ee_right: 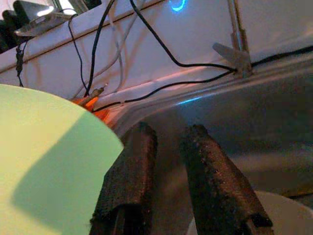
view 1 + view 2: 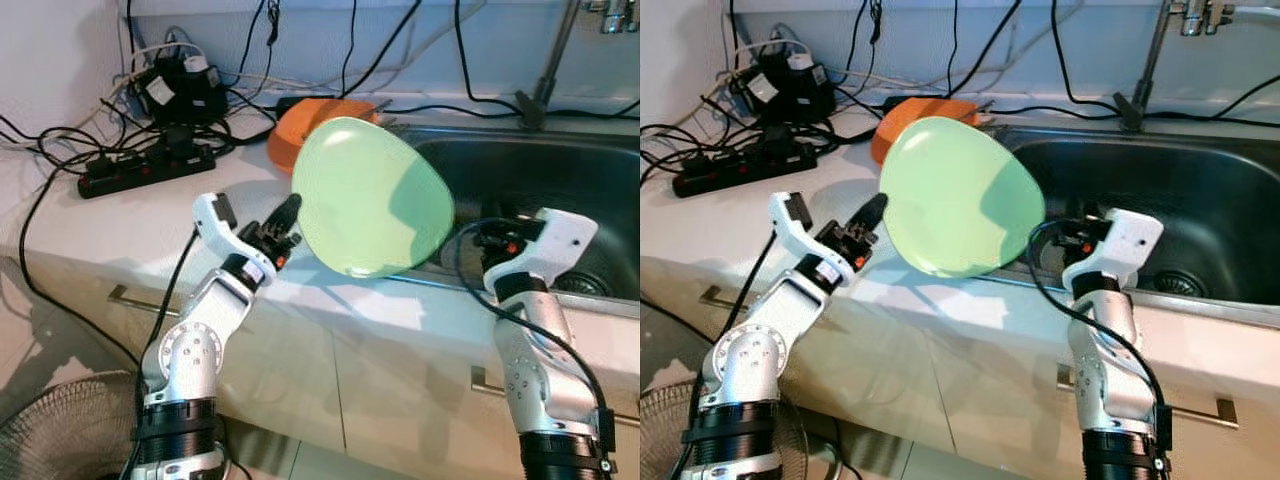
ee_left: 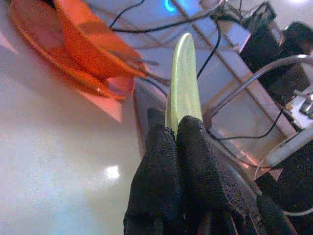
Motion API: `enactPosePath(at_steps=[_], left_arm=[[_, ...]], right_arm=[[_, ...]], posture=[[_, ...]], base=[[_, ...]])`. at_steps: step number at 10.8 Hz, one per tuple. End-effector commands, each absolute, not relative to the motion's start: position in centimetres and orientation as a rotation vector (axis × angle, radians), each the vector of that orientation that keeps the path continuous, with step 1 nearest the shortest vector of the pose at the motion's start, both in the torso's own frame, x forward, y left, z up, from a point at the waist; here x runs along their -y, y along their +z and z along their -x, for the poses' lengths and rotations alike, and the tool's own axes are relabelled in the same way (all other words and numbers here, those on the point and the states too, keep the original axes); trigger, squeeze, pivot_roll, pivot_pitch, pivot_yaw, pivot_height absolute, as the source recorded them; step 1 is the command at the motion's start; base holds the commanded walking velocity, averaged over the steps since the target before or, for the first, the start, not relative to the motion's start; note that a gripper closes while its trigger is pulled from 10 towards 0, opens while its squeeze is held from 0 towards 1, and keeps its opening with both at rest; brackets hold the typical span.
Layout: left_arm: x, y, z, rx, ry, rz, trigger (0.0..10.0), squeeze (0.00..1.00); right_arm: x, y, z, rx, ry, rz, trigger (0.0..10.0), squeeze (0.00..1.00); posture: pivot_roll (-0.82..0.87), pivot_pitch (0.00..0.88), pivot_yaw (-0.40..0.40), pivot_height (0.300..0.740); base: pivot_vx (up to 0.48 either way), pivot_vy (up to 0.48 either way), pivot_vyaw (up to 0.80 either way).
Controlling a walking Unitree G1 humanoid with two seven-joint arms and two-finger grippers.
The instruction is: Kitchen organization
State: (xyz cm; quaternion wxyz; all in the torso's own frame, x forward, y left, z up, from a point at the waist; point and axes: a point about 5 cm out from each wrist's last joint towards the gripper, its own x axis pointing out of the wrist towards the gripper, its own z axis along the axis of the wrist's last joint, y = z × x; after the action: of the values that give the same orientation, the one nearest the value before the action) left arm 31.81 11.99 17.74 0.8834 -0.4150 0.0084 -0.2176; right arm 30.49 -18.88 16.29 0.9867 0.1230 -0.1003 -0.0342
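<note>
I hold a light green plate [image 2: 370, 195] upright and tilted above the counter's front edge, just left of the steel sink [image 2: 570, 170]. My left gripper [image 2: 291, 222] is shut on the plate's left rim; in the left wrist view the fingertips [image 3: 190, 129] pinch the thin green edge [image 3: 183, 73]. My right gripper [image 2: 1072, 236] hovers over the sink's front rim, beside the plate's right side and not touching it. Its fingers [image 1: 132, 166] stand slightly apart with nothing between them.
Stacked orange dishes [image 2: 298, 128] with cutlery sit on the counter behind the plate. A black power strip [image 2: 145, 170], adapters and tangled cables crowd the back left. A white dish [image 1: 286, 218] lies in the sink. The faucet base [image 2: 532, 100] is at the back; a fan [image 2: 60, 430] stands on the floor at left.
</note>
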Motion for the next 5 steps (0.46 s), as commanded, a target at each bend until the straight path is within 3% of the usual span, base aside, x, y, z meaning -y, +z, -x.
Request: enactPosePath(at_steps=[1,2,3,5], left_arm=[[-12.4,19.1,-32.1,0.061,-0.467,0.876,10.0,0.0],[-12.8,19.6,-32.4,0.118,-0.443,0.926,10.0,0.0],[-12.7,20.0,-32.5,0.149,-0.456,0.956,10.0,0.0],[-12.2,20.3,-32.5,0.167,-0.49,0.979,10.0,0.0]], right_arm=[[18.5,17.3,-30.7,0.233,-0.05,-0.273,10.0,0.0],[18.4,17.5,-30.8,0.227,-0.033,-0.326,10.0,0.05],[17.9,17.7,-30.9,0.215,0.017,-0.392,10.0,0.0],[16.8,17.8,-30.8,0.185,0.122,-0.492,10.0,0.0]], posture=[[0.01,0.0,0.136,0.74],[0.01,0.0,0.136,0.74],[0.01,0.0,0.136,0.74],[0.01,0.0,0.136,0.74]], base=[[0.0,0.0,0.0],[0.0,0.0,0.0],[0.0,0.0,0.0],[0.0,0.0,0.0]])
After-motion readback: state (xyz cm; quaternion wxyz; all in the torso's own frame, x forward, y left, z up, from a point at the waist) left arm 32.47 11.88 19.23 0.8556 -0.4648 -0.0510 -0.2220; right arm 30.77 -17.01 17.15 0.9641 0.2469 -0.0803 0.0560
